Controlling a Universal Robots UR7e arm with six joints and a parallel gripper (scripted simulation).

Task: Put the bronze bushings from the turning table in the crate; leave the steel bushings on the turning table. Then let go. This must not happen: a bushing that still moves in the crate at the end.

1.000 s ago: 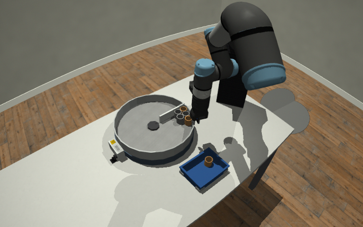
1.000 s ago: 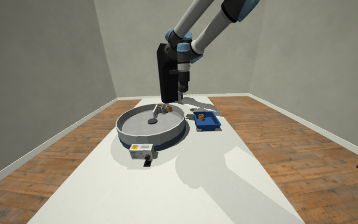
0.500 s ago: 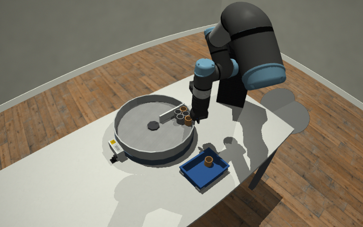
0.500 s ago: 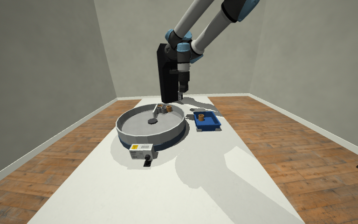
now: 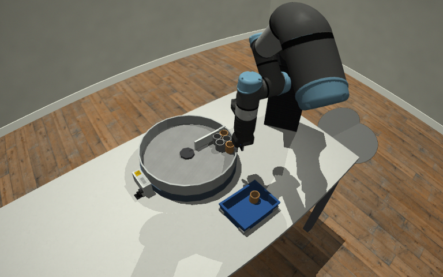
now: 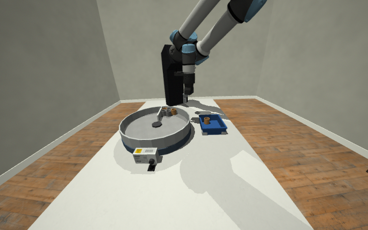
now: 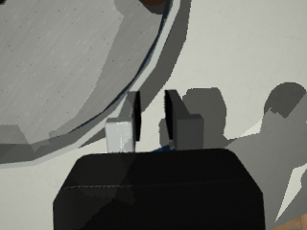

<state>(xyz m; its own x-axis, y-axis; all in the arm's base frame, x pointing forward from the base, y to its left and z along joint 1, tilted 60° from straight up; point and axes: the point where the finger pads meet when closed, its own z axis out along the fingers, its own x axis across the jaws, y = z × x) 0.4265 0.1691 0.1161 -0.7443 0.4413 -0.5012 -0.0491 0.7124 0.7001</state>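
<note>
My gripper point(image 5: 240, 148) point(image 6: 185, 101) point(image 7: 153, 105) is part open and empty, above the outside of the rim of the turning table point(image 5: 166, 163) point(image 6: 143, 131) point(image 7: 62, 62). On it, several bushings stand upright, clustered beside the rim. One bronze bushing point(image 5: 229, 149) point(image 6: 173, 111) is nearest the rim; its edge shows at the top of the wrist view. Another bronze bushing point(image 5: 224, 134) stands at the back. Three steel bushings, one at the left point(image 5: 215, 140), one in front point(image 5: 220, 145) and one between the bronze ones point(image 5: 226, 139), stand close together. A bronze bushing point(image 5: 254, 198) point(image 6: 206, 121) stands upright in the blue crate point(image 5: 241, 218) point(image 6: 214, 130).
A white guide bar point(image 5: 203, 142) point(image 6: 158, 115) runs inward beside the cluster. A raised grey wall point(image 5: 189, 189) point(image 6: 152, 143) rings the turning table. A dark hub point(image 5: 187, 153) point(image 6: 156, 124) is at its centre, and a white box point(image 5: 142, 182) point(image 6: 145, 157) is fixed outside.
</note>
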